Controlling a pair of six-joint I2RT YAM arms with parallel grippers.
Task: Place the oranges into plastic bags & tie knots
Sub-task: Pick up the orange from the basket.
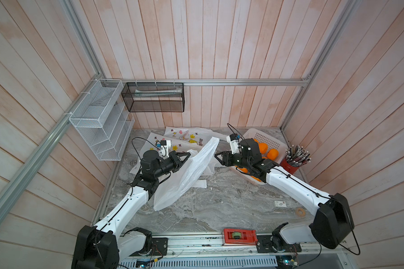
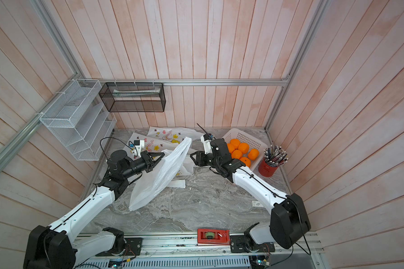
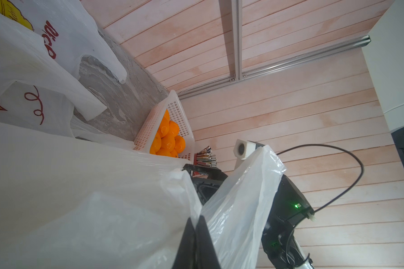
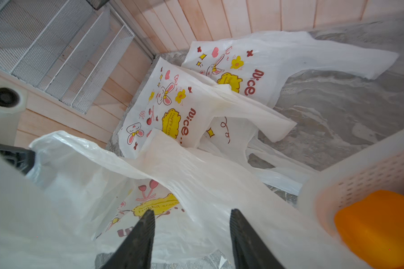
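The left gripper [image 3: 194, 220] pinched a plain bag [image 1: 184, 172]; the right gripper [image 4: 192, 210] gaped empty. Printed bags [image 4: 184, 109] at the counter's [image 1: 219, 205] far edge read "nice"; only the wrist views showed "happy".

The plain bag [image 1: 187, 172] is thin translucent white plastic film — crinkled, with a soft sheen along its folds. The printed bags [image 4: 173, 104] at the far side are the same film, smoother, milky, with flat matt ink. The tabletop [image 1: 219, 205] looks like grey veined stone, matt. The walls [image 1: 219, 46] are pale pinkish wood planks, matt, grooved. The rail [image 1: 219, 82] is brushed bare metal. At the far left, the white rack [image 1: 98, 121] and the black basket [image 1: 154, 97] are painted wire mesh. On the right, the white basket [image 2: 247, 137] is perforated moulded plastic — the oranges [image 2: 243, 148] in it are smooth, faintly waxy.
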